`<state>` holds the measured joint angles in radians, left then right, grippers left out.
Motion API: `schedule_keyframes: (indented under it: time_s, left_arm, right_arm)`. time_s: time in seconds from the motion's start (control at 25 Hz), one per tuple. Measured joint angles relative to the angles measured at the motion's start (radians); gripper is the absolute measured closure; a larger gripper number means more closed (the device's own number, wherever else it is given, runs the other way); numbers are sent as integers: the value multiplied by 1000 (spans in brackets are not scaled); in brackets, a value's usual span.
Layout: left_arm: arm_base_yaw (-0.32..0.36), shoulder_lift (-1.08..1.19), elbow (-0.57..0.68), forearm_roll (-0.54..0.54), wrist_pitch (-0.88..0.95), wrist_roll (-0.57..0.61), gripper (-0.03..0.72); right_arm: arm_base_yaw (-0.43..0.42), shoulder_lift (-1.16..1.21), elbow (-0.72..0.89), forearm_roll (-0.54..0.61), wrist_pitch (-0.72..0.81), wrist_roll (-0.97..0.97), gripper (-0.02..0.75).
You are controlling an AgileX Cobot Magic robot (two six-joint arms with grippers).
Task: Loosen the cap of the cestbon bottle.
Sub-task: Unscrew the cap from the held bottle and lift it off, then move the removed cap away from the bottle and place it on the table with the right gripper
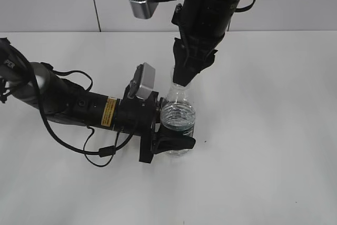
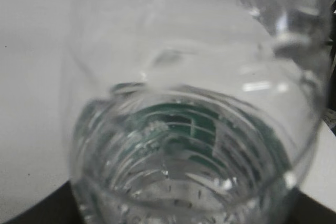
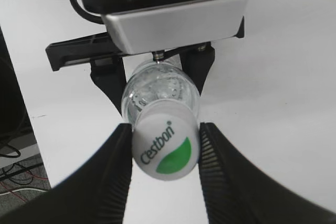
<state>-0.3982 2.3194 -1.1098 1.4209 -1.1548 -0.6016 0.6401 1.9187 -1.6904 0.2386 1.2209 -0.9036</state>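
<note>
**Bottle braced low, cap pinched from above**

Surface (image 1: 274,130) first: a plain white tabletop with the cestbon bottle (image 1: 178,114) standing upright near its middle. The left gripper (image 1: 171,130) reaches in sideways and its jaws are closed around the bottle's lower body, at the green label band. The right gripper (image 3: 167,156) comes down from above; its jaws sit against both sides of the cap (image 3: 166,149), closed on it as far as the wrist view shows. The bottle looks at most half full of water, so it should be fairly light, but its thin clear wall will likely dent and slip under hard squeezing. The label band is the firmer place to brace. The small cap is stiff; its rim is the right place to grip for twisting.
</note>
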Motion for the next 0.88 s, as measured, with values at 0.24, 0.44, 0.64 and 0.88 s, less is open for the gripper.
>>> schedule_keyframes:
  time_s: [0.24,0.44,0.64,0.88]
  left_arm:
    - [0,0,0,-1,0,-3,284]
    - [0,0,0,-1,0,-3,284]
    - [0,0,0,-1,0,-3,284]
    - [0,0,0,-1,0,-3,284]
  right_arm:
    - [0,-46,1,-1,1,-1,445]
    - [0,-74,1,-4,1,21,445]
    - [0,-95,1,-90,1,237,445]
    - [-30,-97,1,-309,-24,567,445]
